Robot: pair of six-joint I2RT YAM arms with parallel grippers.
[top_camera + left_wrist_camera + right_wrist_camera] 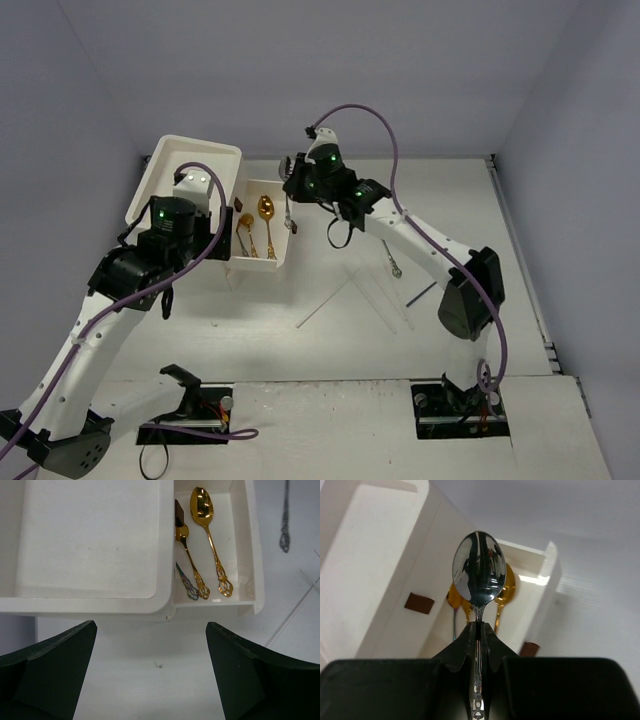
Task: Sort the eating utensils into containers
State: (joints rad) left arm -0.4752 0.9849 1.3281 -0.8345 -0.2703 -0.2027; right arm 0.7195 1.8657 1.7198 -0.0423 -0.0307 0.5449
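My right jaws are closed tight on the neck of a silver spoon (479,570). Its polished oval bowl sticks out past the tips at the centre of the right wrist view, and its patterned handle runs back between the dark fingers (457,652). In that view the open drawer (547,580) lies right behind the bowl, with the bowls of gold spoons showing past it. One small brown knob (418,603) sits on the white front at mid-left and another (530,649) at lower right. From overhead, this spoon (288,215) hangs just off the right wall of the drawer (290,245), near the centre of the frame. My left jaws are spread as wide as they go and hold nothing; both dark wedge-shaped fingers (55,670) sit at the bottom corners of the left wrist view, over bare desk (150,680). Above them, the long narrow drawer (252,555) of smooth white plastic holds two glossy gold spoons, one long (207,525) and one shorter (187,550), both with ornate pierced handles. A thin greenish handle (186,585) lies beside them, and I cannot tell which kind of utensil it is. The white cabinet (90,535), upper left, is boxy with rounded corners and a raised rim around a flat matte top. Out on the desk (330,350), right of centre in the overhead view, lie another silver utensil (391,262), pale clear chopsticks (375,300) and a dark chopstick (422,293).
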